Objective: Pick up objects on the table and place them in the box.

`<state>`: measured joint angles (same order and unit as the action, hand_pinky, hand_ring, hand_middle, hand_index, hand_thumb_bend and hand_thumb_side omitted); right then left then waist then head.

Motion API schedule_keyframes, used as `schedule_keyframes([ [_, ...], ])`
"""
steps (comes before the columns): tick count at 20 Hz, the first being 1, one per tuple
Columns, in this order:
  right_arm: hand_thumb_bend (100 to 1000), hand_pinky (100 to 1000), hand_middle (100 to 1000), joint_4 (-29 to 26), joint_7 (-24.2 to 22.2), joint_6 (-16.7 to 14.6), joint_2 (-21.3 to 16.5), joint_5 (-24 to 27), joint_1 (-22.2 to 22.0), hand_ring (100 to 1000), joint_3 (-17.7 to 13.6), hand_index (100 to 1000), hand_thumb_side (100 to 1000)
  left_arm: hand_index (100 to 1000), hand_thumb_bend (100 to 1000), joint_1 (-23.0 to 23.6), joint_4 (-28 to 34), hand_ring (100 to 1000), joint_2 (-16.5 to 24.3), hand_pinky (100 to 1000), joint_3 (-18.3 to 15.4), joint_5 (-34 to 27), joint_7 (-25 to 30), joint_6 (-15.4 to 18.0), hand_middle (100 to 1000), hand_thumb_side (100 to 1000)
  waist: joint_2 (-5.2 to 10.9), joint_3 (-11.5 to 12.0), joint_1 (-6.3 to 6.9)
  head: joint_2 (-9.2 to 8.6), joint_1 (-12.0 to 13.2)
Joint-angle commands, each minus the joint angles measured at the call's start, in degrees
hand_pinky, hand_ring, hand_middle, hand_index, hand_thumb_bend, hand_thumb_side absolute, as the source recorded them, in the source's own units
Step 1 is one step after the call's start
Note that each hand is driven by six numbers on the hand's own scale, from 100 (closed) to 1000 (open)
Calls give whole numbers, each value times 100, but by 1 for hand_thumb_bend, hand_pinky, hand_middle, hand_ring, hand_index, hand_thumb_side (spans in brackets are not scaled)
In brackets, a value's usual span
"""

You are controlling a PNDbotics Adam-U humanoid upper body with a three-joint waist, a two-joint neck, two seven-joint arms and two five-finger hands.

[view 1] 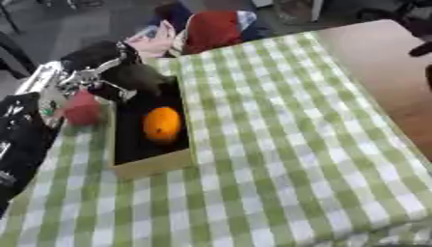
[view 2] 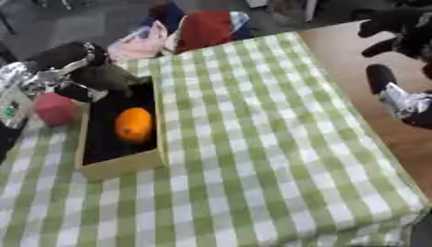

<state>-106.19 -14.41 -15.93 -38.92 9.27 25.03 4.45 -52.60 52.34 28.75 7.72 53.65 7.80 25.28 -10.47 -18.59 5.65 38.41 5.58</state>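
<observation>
An open cardboard box (view 1: 152, 163) with a dark inside stands at the left of the green checked cloth. An orange (view 1: 162, 124) lies inside it. A small red thing (view 1: 82, 110) sits just outside the box's left wall, below my left arm. My left hand (view 1: 131, 77), black with silver parts, hovers over the far end of the box; blur hides whether it holds anything. My right hand (view 2: 390, 34) hangs open at the upper right, above the bare brown tabletop, away from the box.
The checked cloth (view 2: 270, 144) covers most of the table, and bare brown wood (view 2: 354, 53) shows along its right side. Red, pink and blue cloth items (view 1: 207, 29) lie beyond the far edge. The cloth drops off at the front right corner.
</observation>
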Motion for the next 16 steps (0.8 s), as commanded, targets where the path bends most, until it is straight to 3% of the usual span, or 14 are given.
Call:
schedule_keyframes([
  [1,147,710,723,-106,-47,-17,-55,-11,108,877,-19,876,282,636,196,-157,-58,560,111,621,-105,231,-345,-97,528,100,46,-59,-35,-101,36],
  [3,146,710,723,-102,-53,-27,-42,-27,113,877,-22,875,285,644,215,-152,-144,569,113,624,-106,408,-529,-146,537,100,6,-126,-37,-112,38],
  [5,141,710,723,-95,-55,-40,-34,-48,106,877,-30,874,281,697,310,-145,-222,604,136,646,-101,610,-681,-230,580,100,-28,-161,-46,-116,30],
  [7,144,710,723,-87,-53,-51,-29,-66,95,877,-39,874,289,719,346,-138,-280,622,148,658,-114,815,-809,-350,603,127,-51,-172,-53,-123,25],
  [10,139,711,724,-72,-54,-62,-18,-83,88,878,-44,874,290,768,473,-119,-367,661,152,683,-149,1128,-952,-509,651,271,-63,-169,-58,-120,20],
  [12,117,716,728,-66,-74,-83,-12,-75,74,882,-42,877,292,799,692,-99,-399,708,171,713,-169,1321,-1001,-563,705,496,-58,-131,-69,-107,8],
  [16,102,715,730,-26,-132,-124,-3,-49,32,884,-52,879,294,818,866,-52,-330,738,245,740,-218,1483,-1078,-597,745,703,-21,-33,-91,-76,-12],
])
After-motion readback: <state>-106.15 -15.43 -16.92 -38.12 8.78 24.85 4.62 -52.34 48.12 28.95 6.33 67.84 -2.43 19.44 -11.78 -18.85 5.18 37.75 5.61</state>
